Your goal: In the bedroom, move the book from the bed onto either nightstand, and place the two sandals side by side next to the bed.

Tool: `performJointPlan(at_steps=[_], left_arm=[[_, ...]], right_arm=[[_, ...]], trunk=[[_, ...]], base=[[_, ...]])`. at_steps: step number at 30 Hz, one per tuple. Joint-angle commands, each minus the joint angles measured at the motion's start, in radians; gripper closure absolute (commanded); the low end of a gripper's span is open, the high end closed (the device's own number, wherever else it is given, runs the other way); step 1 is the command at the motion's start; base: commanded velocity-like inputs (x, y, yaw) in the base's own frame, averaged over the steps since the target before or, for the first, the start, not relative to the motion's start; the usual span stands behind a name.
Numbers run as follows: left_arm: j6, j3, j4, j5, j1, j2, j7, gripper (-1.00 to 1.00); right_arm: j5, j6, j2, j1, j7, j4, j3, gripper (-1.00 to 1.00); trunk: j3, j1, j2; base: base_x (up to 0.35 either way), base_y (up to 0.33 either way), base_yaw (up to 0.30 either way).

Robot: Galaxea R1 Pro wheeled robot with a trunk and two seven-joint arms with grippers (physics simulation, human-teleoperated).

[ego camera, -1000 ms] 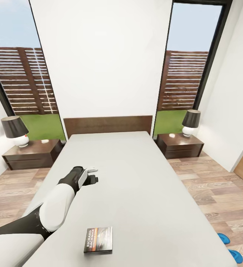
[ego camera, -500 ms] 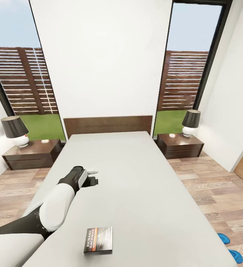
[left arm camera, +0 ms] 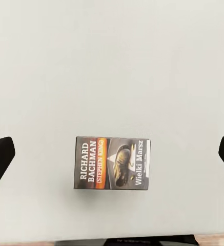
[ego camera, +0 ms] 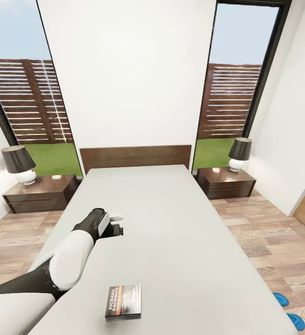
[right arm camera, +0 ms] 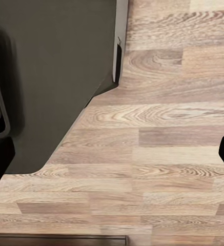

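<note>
Book (ego camera: 123, 301): lies flat on the bed (ego camera: 180, 232), cover up, near the foot end and toward the bed's left side; the cover reads "RICHARD BACHMAN" beside an orange band.
Book from the left wrist view (left arm camera: 112, 164): centred between the two dark fingertips at the picture's edges, on plain pale mattress, touched by neither.
Left gripper (ego camera: 116, 223): held over the bed, farther toward the headboard (ego camera: 135, 157) than the book and well apart from it; its fingers stand wide apart with nothing between them.
Right gripper (right arm camera: 112, 159): fingertips sit far apart at the picture's edges, empty, over wood-plank floor (right arm camera: 163, 154) beside a dark grey body.
Sandals (ego camera: 287, 309): two bright blue ones on the floor off the bed's right side, near its foot corner, close to each other.
Nightstands: one left of the headboard (ego camera: 38, 191), one right of it (ego camera: 225, 182), each carrying a lamp with a dark shade.
Windows: tall, dark-framed, either side of the white wall behind the bed, showing slatted fence and grass.
</note>
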Motion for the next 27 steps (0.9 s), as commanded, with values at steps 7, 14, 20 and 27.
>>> performJointPlan(at_steps=[7, 14, 20, 27], left_arm=[[0.006, 0.004, -0.002, 0.005, -0.001, -0.001, 0.006, -1.0], [0.004, 0.004, -0.002, 0.005, -0.001, -0.001, 0.006, -1.0], [0.004, 0.004, -0.002, 0.005, -0.001, -0.001, 0.006, -1.0], [0.004, 0.004, -0.002, 0.006, -0.001, -0.001, 0.005, -1.0]], right_arm=[[0.01, -0.006, 0.0, 0.0, 0.002, 0.002, -0.009, -1.0], [0.01, -0.006, -0.001, 0.004, 0.002, 0.002, -0.009, -1.0], [0.011, -0.004, -0.001, 0.01, 0.002, 0.002, -0.009, -1.0], [0.012, 0.001, 0.0, 0.013, 0.002, 0.002, -0.009, -1.0]], trunk=[[-0.002, 0.001, -0.002], [-0.002, 0.001, -0.002], [-0.005, 0.001, -0.002], [-0.016, 0.001, -0.002]], base=[[0.0, 0.0, 0.0], [0.0, 0.0, 0.0], [0.0, 0.0, 0.0], [0.0, 0.0, 0.0]])
